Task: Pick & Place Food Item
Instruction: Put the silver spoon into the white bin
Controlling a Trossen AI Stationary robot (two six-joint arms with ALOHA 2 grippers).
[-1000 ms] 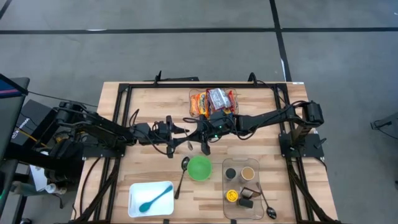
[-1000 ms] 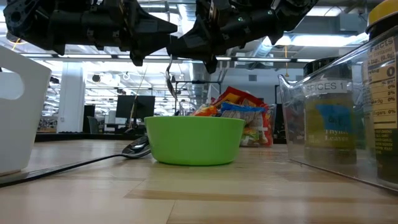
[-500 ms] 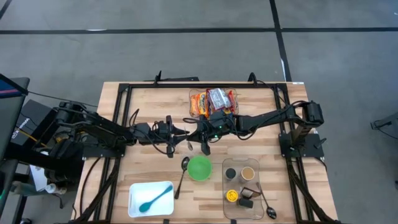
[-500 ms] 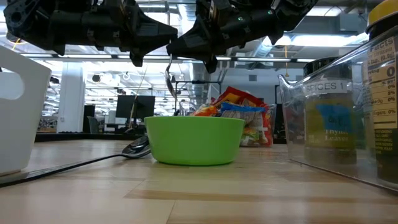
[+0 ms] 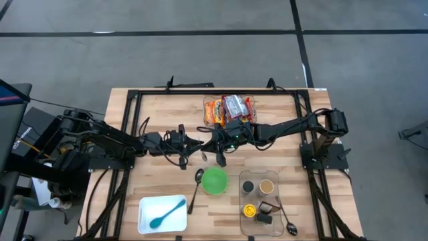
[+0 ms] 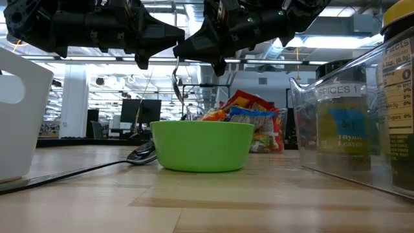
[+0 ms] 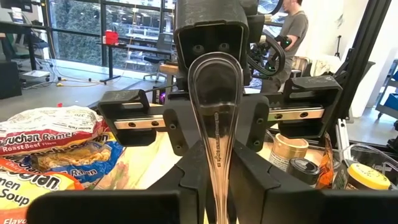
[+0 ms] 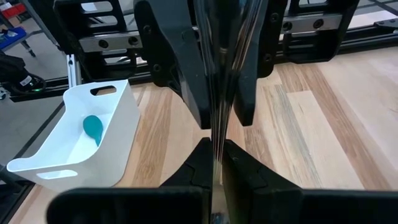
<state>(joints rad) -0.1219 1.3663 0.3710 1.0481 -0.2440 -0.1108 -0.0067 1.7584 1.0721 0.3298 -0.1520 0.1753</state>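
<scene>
Mid-table, above the wood, the two arms meet nose to nose — and the left gripper [image 7: 216,152] has just drawn its fingers in. A second ago they stood apart; now they sit tight against the handle of the spoon [image 7: 216,93], apparently pinching it. The right gripper [image 8: 216,149] has not budged: its fingers are clamped on the same spoon, which hangs upright between the two. So this looks like a handover, with both arms holding at once. The food itself — the ramen packets [image 5: 229,109] — lies untouched at the table's far edge, and the green bowl [image 5: 215,181] sits nearer the front.
</scene>
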